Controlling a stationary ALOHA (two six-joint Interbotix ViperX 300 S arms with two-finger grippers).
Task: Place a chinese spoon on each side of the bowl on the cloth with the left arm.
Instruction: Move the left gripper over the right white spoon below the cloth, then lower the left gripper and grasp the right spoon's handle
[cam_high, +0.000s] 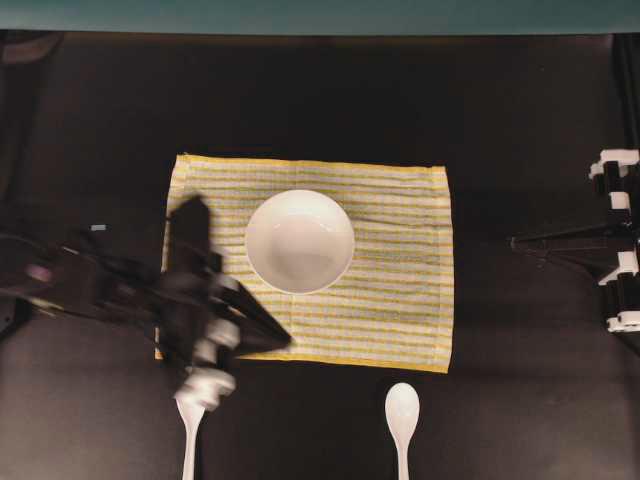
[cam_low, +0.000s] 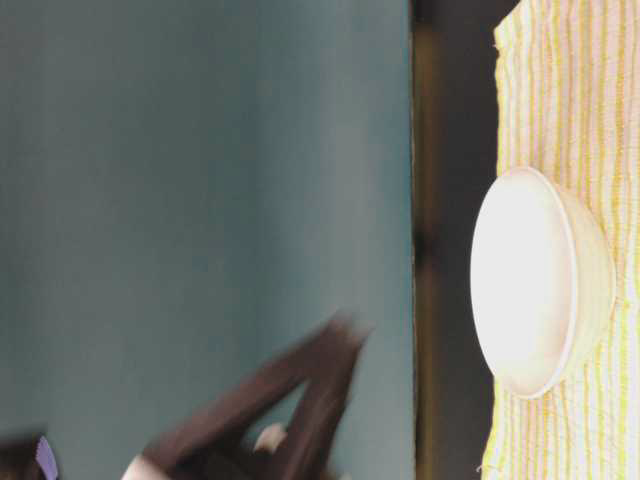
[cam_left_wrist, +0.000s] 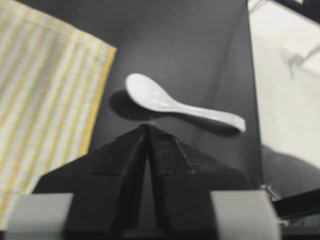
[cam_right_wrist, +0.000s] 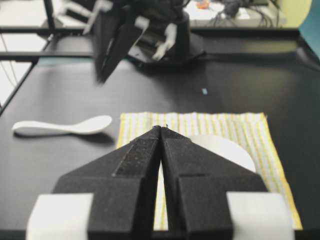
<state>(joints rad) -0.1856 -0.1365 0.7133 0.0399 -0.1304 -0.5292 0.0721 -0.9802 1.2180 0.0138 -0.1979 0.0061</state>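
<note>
While the bowl (cam_high: 299, 241) sits just above the middle of the cloth (cam_high: 400, 290) in the overhead view, the blurred left arm (cam_high: 110, 290) reaches over the cloth's 8 o'clock corner, with one spoon (cam_high: 189, 425) below it at 7 o'clock and a second spoon (cam_high: 402, 415) off the cloth at 5 o'clock. At table level, the bowl (cam_low: 540, 280) rests on the striped cloth (cam_low: 590, 100). From the left wrist, the left gripper (cam_left_wrist: 148, 127) is clenched with nothing between its fingers, a spoon (cam_left_wrist: 170, 102) just beyond at 12 o'clock. From the right wrist, the right gripper (cam_right_wrist: 161, 129) is likewise pressed closed and empty.
</note>
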